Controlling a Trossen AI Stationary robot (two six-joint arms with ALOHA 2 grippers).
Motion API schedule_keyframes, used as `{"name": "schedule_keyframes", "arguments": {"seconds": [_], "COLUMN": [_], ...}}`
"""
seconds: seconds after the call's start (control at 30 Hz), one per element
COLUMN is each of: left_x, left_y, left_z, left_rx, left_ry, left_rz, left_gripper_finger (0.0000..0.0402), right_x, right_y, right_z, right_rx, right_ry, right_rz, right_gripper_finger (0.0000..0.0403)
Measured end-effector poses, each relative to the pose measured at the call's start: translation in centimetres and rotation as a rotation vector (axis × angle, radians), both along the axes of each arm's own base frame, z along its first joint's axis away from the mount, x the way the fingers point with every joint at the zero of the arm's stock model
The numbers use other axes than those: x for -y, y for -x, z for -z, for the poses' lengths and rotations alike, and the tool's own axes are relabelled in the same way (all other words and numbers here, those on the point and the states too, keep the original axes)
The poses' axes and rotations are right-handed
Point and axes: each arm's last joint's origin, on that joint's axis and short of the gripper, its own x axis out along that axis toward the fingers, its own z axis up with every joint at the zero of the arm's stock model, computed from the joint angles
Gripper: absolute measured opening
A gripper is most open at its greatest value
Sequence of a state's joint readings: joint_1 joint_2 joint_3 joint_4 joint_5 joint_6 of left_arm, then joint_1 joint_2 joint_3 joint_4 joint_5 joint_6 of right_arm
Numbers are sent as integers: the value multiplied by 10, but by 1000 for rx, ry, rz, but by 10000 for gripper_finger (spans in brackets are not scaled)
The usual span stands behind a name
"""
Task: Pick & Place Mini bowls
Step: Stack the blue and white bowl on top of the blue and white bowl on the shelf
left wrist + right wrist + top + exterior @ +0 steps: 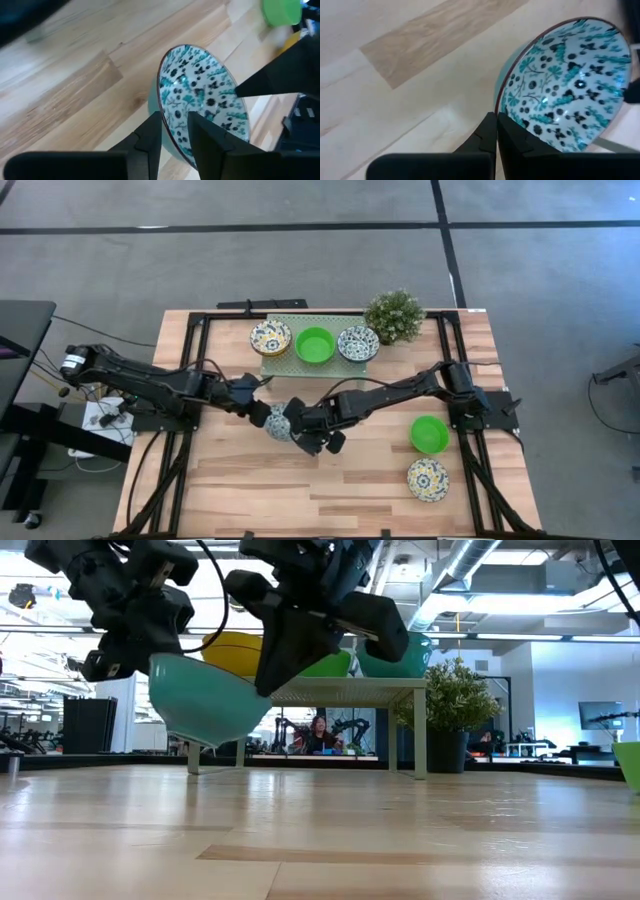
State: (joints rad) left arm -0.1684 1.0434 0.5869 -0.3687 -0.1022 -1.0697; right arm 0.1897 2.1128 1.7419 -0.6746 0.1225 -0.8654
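I have both arms meeting at the middle of the table [330,490], the right gripping a patterned bowl [279,424], the left part open around its rim. The low view shows this bowl [205,700] lifted clear of the wood, tilted, with its teal outside facing the camera.

Left gripper [174,131]: fingers narrow, part open around the rim, one finger inside the bowl [202,100] and one outside. Right gripper [497,131]: fingers nearly together, clamped on the rim of the same bowl [565,82] from the opposite side.

Key relation: the bowl sits between the two grippers, left gripper [258,412] on one side, right gripper [305,430] on the other. Neither arm is nearer; both are at the bowl. I judge this to be a handover, with only the right gripper holding the bowl now.

Other bowls: three on the raised green rack [275,362] at the far edge, next to the potted plant [394,315]; a green bowl [429,434] and a patterned bowl [427,479] lie near the right arm's base.
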Motion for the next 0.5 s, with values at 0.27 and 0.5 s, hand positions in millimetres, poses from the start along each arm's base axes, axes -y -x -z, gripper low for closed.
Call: {"name": "schedule_keyframes", "arguments": {"seconds": [0.27,0.5], "left_x": [1,0], "left_y": [-2,-1], "left_z": [7,9], "left_rx": [-15,-12], "left_ry": [0,-1], "left_rz": [3,1], "left_gripper_finger": [94,94], "right_x": [0,-1], "right_y": [0,2], "right_z": [5,6], "right_rx": [-7,-27], "right_ry": [-40,-72], "right_rz": [24,31], "right_gripper_finger": [1,1]}}
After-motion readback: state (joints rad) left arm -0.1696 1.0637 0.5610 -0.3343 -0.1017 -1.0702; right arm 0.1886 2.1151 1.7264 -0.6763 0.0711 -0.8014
